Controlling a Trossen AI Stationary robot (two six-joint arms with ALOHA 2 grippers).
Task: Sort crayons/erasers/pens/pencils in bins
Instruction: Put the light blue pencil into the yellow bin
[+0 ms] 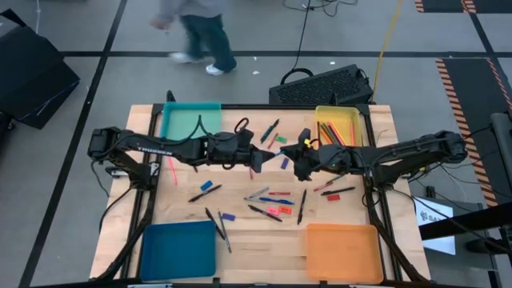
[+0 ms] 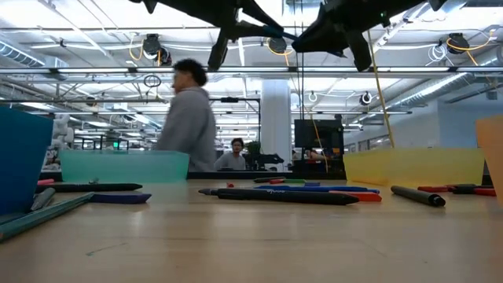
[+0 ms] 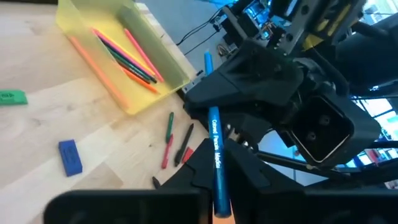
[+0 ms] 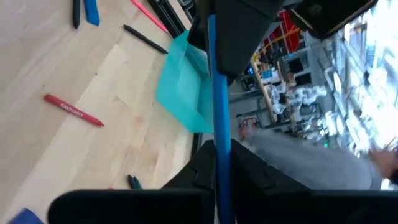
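Held item: 1 slender blue colored pencil (image 3: 214, 155), raised at frame centre of the high view, long axis spanning both grippers. Left gripper (image 1: 258, 158) and right gripper (image 1: 298, 162) each clamp an end. Yellow plastic bin (image 1: 356, 113) lies upper right, nearer the right arm.

I'm getting bright, even overhead light, ceiling strips (image 2: 236, 35) glaring white in the low view and only soft shadows on the table (image 1: 240, 232). A walking person (image 1: 196, 32) smears with motion blur. Both wrist feeds look soft up close, with windows (image 4: 373, 43) blown out.
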